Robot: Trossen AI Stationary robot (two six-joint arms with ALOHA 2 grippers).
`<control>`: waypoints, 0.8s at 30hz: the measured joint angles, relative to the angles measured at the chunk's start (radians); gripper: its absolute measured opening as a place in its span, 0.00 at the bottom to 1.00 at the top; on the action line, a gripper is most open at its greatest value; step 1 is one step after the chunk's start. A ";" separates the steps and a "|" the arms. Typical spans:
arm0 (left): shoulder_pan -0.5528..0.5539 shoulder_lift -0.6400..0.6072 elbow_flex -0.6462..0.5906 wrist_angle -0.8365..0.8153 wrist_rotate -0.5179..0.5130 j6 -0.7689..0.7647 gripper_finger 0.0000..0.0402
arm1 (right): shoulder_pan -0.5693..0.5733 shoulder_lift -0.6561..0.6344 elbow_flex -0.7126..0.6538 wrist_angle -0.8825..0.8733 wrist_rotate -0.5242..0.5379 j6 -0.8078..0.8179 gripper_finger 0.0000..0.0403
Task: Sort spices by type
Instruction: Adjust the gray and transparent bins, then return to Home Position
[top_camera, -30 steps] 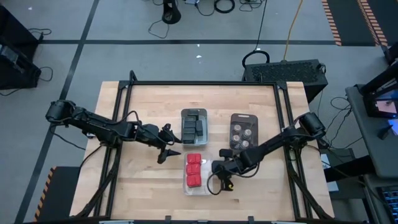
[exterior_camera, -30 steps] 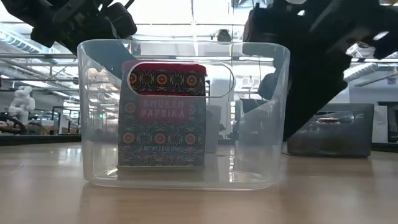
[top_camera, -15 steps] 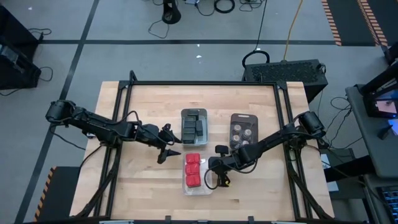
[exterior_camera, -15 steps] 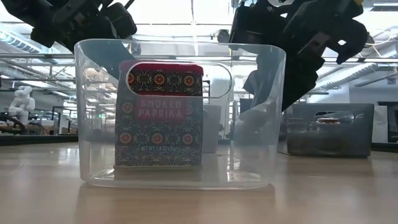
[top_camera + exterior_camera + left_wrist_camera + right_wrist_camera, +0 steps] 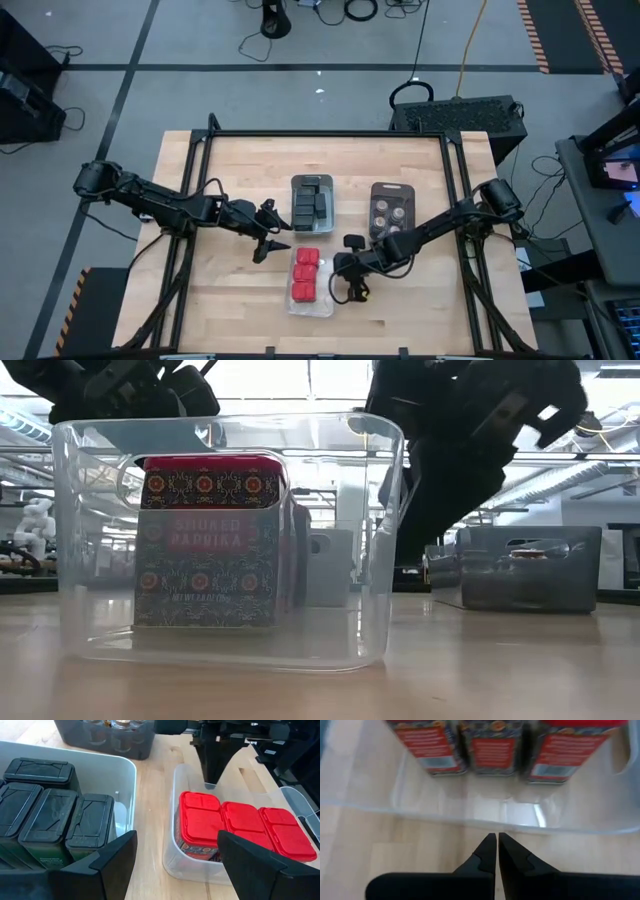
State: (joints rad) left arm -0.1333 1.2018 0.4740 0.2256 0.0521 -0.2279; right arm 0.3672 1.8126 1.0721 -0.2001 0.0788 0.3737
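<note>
Near the counter's [image 5: 230,160] front centre: three red blocks [image 5: 303,274] in a clear tray [image 5: 312,305], just left of right gripper [image 5: 342,282], fingers pressed together, against tray's right wall. Left gripper [image 5: 274,240], spread, empty, just left of tray's far end. Black blocks [image 5: 311,201] in far tray.

Red [image 5: 304,274], black [image 5: 311,200], jarred spices [image 5: 390,215], sorted.

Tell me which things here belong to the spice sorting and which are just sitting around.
Part of the job: red spice tins, black spice tins, round spice jars, right gripper shut against the clear tray.

Just around: black case and cables on the floor.
</note>
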 joint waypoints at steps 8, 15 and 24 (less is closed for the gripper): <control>0.000 0.000 0.000 -0.002 0.000 -0.001 0.70 | -0.022 0.000 0.000 0.003 0.027 -0.020 0.00; 0.000 0.000 0.000 -0.004 0.000 -0.001 0.70 | -0.043 0.000 0.000 0.012 0.034 -0.041 0.00; 0.002 -0.010 0.000 -0.009 -0.001 0.018 0.70 | -0.054 -0.025 -0.001 -0.029 0.026 -0.046 0.00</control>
State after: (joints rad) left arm -0.1314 1.1917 0.4738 0.2162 0.0515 -0.2100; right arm 0.3132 1.7874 1.0714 -0.2290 0.1053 0.3275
